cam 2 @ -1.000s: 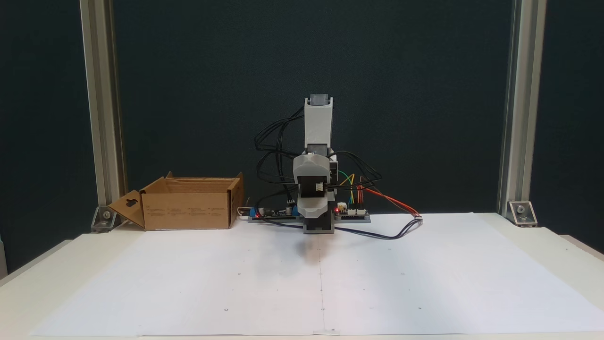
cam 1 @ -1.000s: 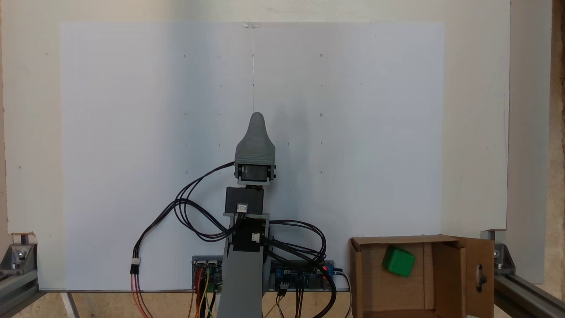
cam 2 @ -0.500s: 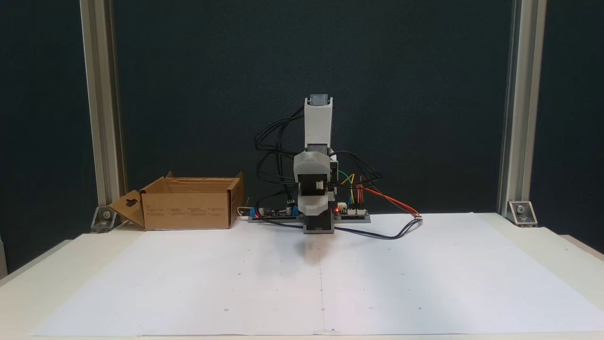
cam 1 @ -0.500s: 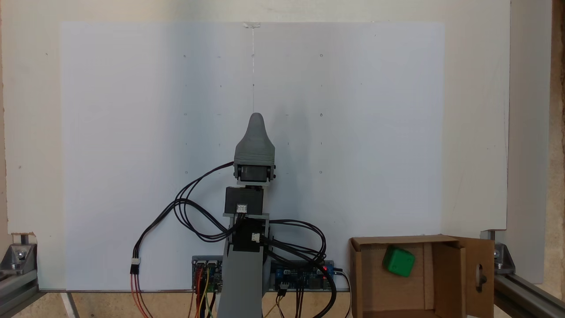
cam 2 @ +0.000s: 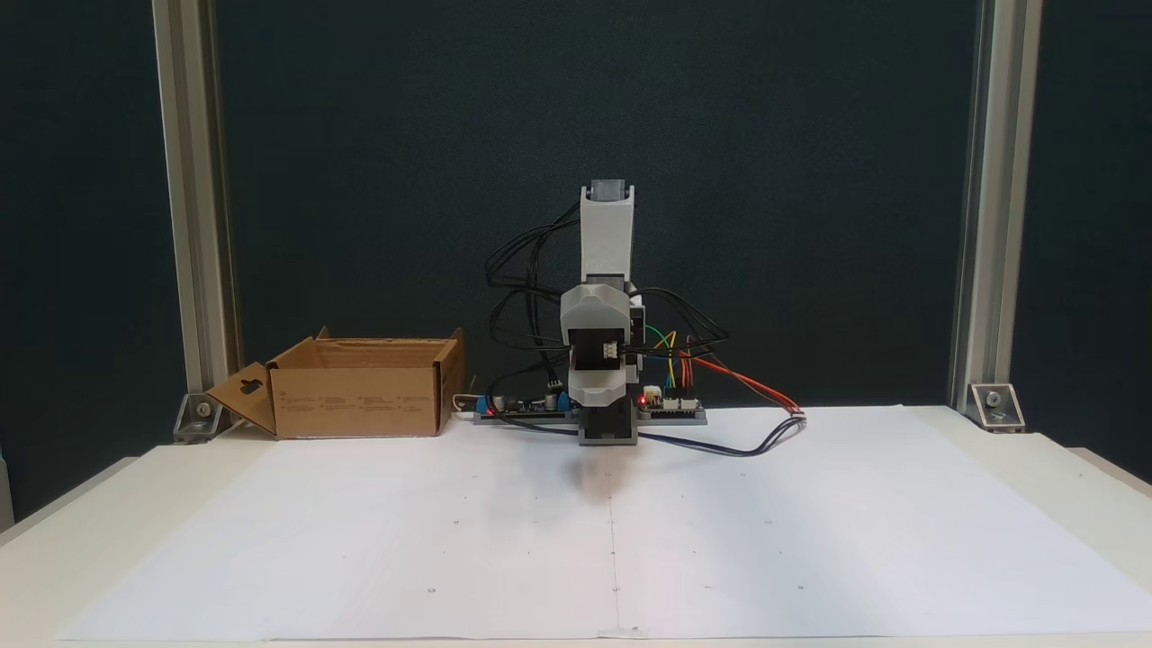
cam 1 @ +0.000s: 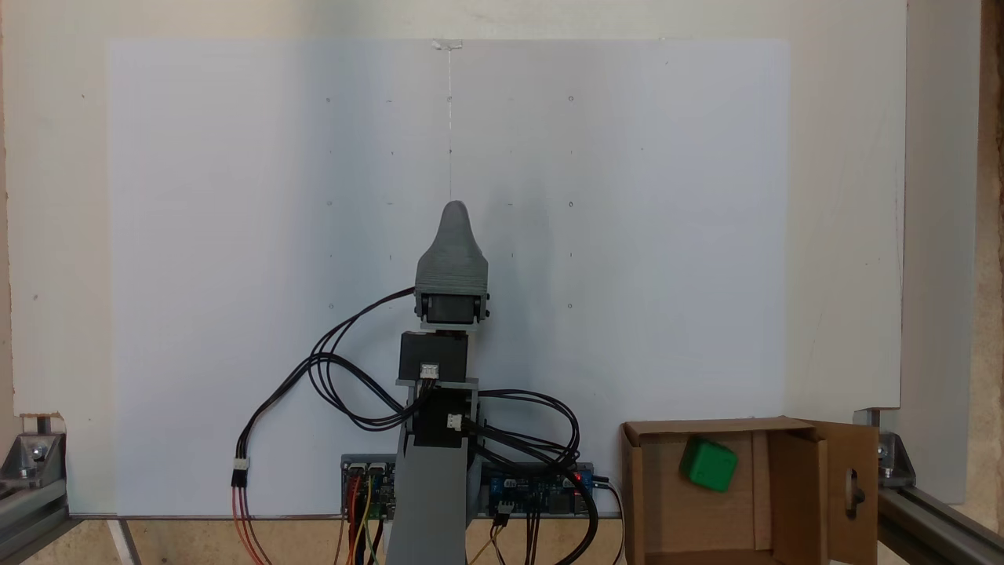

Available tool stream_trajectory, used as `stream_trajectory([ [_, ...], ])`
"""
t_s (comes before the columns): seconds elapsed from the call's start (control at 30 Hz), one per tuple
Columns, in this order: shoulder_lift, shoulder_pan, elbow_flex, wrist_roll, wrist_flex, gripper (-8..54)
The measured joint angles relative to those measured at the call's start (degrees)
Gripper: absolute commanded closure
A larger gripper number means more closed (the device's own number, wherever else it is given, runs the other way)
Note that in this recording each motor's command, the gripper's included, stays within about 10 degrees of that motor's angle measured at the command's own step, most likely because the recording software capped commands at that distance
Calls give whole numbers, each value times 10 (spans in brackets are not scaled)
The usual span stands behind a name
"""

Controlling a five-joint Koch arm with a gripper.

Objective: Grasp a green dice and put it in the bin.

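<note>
The green dice (cam 1: 708, 464) lies inside the bin (cam 1: 637, 502), a brown cardboard box with a keyhole flap, at the lower right of a fixed view. In the other fixed view the bin (cam 2: 355, 400) stands at the left behind the paper, its walls hiding the dice. My arm is folded over its base, well apart from the bin. The grey gripper (cam 1: 455, 212) points out over the white sheet as a single tapered shape with one tip showing. Seen from the front, the gripper (cam 2: 598, 396) hangs low before the base with nothing in it.
A white paper sheet (cam 1: 235, 235) with small dots covers the table. Circuit boards (cam 2: 670, 405) and loose cables (cam 1: 337, 377) sit around the arm's base. Aluminium posts (cam 2: 985, 207) stand at the table's back corners.
</note>
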Motion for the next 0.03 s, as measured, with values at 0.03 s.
stream_trajectory([
  [0.03,0,0,0,0,-1,4],
])
